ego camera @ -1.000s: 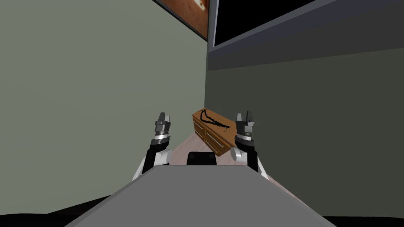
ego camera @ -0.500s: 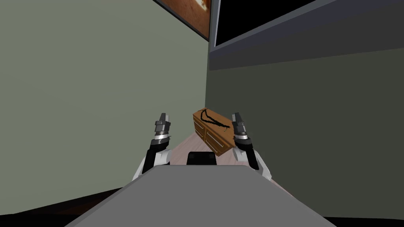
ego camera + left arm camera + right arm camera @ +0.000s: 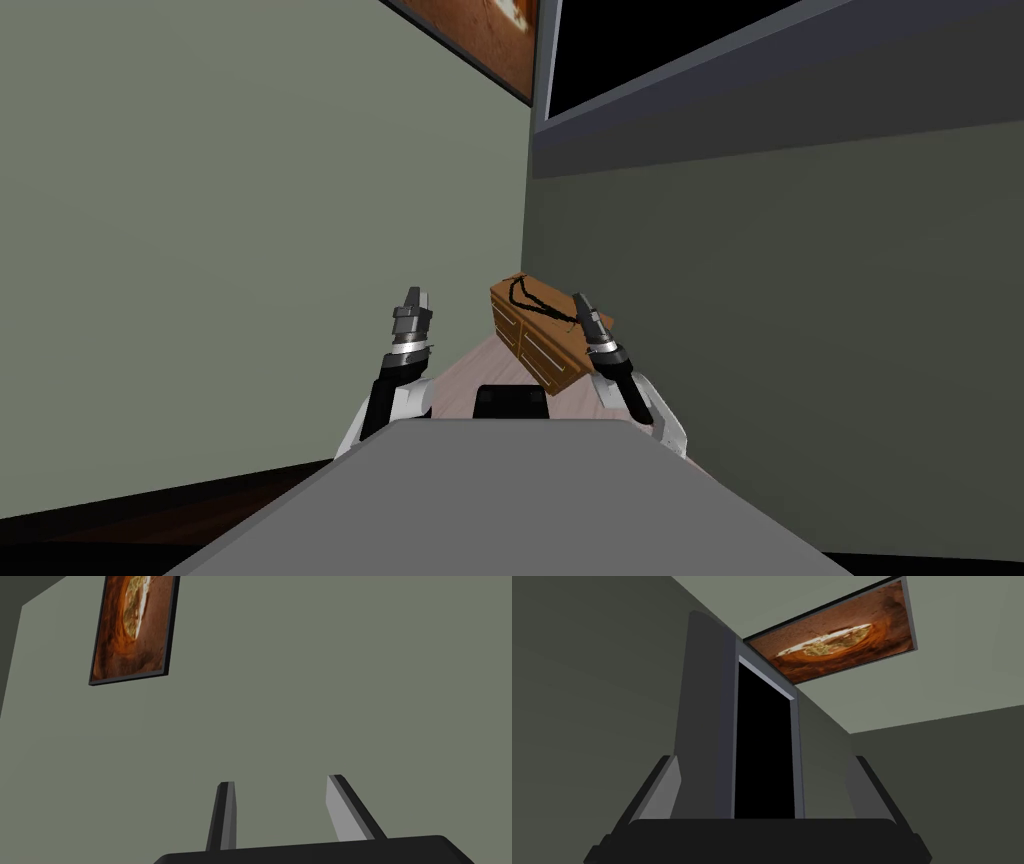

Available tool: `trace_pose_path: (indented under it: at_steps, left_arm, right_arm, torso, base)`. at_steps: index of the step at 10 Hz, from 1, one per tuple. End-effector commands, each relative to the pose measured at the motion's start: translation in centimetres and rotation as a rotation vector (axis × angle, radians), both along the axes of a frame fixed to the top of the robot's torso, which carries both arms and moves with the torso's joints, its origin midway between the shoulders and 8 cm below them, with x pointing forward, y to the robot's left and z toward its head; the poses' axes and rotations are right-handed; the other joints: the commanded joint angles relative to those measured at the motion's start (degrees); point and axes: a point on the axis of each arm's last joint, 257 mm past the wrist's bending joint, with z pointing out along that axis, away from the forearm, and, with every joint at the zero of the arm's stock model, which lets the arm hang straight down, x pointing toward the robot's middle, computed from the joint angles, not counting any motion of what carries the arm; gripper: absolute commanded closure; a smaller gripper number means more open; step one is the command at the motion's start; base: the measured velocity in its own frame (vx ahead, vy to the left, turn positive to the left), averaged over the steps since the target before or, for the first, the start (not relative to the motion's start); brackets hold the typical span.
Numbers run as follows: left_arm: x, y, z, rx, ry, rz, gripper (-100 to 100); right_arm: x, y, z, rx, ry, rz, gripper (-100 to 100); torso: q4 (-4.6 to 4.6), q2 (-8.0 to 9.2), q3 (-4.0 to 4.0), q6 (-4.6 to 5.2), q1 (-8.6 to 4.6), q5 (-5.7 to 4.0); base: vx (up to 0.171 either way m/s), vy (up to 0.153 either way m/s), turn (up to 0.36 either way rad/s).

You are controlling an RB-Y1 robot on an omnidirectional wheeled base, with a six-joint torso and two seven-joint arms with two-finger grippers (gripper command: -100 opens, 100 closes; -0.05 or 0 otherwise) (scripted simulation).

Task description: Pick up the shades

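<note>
Head view: thin black shades (image 3: 531,306) atop boxy brown wooden chest (image 3: 532,352)

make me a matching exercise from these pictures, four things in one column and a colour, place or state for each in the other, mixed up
Column one:
1. shades
2. dresser
3. right gripper
4. framed picture

Column two:
a. orange, high on the wall
b. black, lying on the dresser top
c. brown, drawers on its front
d. leaning toward the dresser, fingers open

Pairs: 1-b, 2-c, 3-d, 4-a
</note>
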Motion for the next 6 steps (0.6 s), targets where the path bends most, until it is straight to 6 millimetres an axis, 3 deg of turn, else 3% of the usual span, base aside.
trace_pose_path:
  at_steps: [1,4,5,6]
  left_arm:
    - [0.0,0.0,0.0,0.0,0.0,0.0,0]
    - [0.0,0.0,0.0,0.0,0.0,0.0,0]
    - [0.0,0.0,0.0,0.0,0.0,0.0,0]
    - [0.0,0.0,0.0,0.0,0.0,0.0,0]
  right_arm:
    - [0.6,0.9,-1.4,-0.106,0.014,-0.002,-100]
    - [1.3,2.0,-4.1,-0.292,0.032,-0.003,-100]
    - [1.3,2.1,-4.2,-0.301,0.031,-0.003,-100]
    - [1.6,2.5,-5.7,-0.396,0.037,-0.002,-100]
  torso:
    - [0.0,0.0,0.0,0.0,0.0,0.0]
    - [0.0,0.01,0.01,0.01,0.0,0.0]
    - [0.0,0.01,0.0,-0.01,0.0,0.0]
    - [0.0,-0.02,-0.01,0.0,0.02,0.01]
  base:
    - [-0.032,-0.019,0.055]
    - [-0.037,-0.028,0.052]
    - [-0.027,-0.023,0.037]
    - [-0.024,-0.022,0.068]
